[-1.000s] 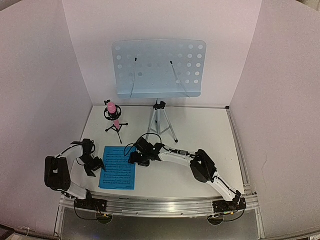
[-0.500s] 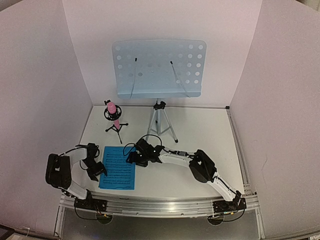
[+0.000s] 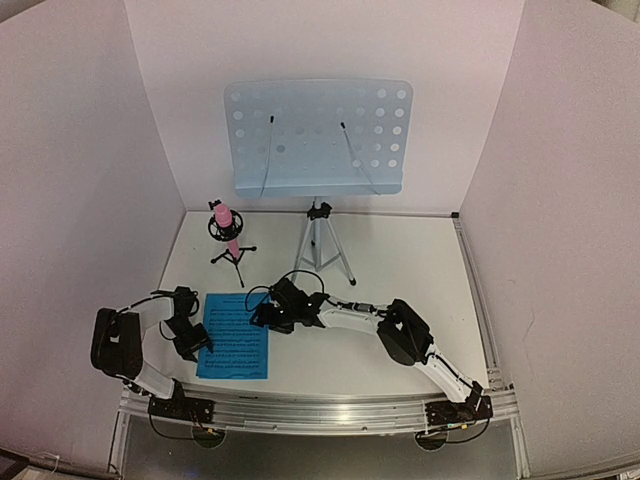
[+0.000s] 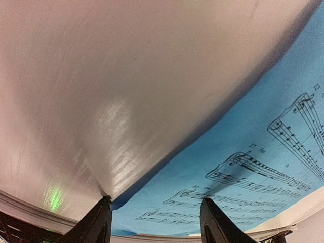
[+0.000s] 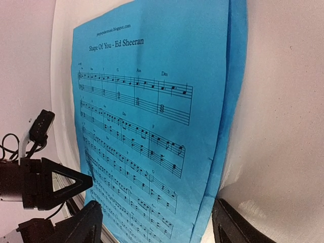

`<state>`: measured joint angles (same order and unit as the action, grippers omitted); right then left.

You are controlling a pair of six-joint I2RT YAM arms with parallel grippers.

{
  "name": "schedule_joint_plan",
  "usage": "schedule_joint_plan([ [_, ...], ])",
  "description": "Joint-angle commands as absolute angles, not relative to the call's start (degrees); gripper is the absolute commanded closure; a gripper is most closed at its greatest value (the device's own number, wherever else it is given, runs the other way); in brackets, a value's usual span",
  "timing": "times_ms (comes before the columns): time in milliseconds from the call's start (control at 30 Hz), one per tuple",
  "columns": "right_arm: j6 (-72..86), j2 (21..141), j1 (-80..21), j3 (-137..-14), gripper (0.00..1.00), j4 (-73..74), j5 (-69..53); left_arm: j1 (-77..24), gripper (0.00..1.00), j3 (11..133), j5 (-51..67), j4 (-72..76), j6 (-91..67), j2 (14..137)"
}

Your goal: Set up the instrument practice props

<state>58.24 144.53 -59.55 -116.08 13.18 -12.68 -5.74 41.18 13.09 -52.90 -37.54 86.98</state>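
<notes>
Pink microphone [image 3: 226, 222] just behind blue sheets [image 3: 237, 340], music stand [image 3: 318, 137] further back, left gripper [image 3: 196, 340] and right gripper [image 3: 260, 318] flank sheets, jaws spread.

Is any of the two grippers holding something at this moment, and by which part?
Nothing is held. The left gripper and the right gripper both stand open, each at an edge of the blue sheets.

Evenly bright overhead view, soft shadows, curved edges. Left wrist view is fairly sharp, with glare on the table [image 4: 116, 116].
</notes>
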Motion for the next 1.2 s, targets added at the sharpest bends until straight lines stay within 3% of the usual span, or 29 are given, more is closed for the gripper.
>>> schedule_joint_plan([
  [0, 57.68, 144.46, -59.85, -113.6, 0.27, 16.17, -12.8, -5.98, 0.49, 41.23, 13.33, -48.88, -36.94, 85.5],
  [367, 57.88, 143.84, -59.49, -112.25, 0.27, 15.83, -12.47, -5.95, 0.65, 41.1, 14.67, -48.95, -36.61, 78.98],
  [900, 60.22, 133.22, -63.82, -103.02, 0.28, 17.63, -19.11, -6.12, 0.54, 38.17, 12.63, -44.94, -38.46, 81.19],
  [1067, 48.06, 131.05, -67.53, -105.04, 0.28, 21.82, -14.52, -6.15, 0.52, 37.61, 11.37, -43.93, -38.15, 80.73],
  [1167, 48.86, 130.01, -66.84, -103.28, 0.34, 23.36, -13.41, -6.14, 0.52, 37.35, 11.47, -43.87, -38.18, 80.2],
])
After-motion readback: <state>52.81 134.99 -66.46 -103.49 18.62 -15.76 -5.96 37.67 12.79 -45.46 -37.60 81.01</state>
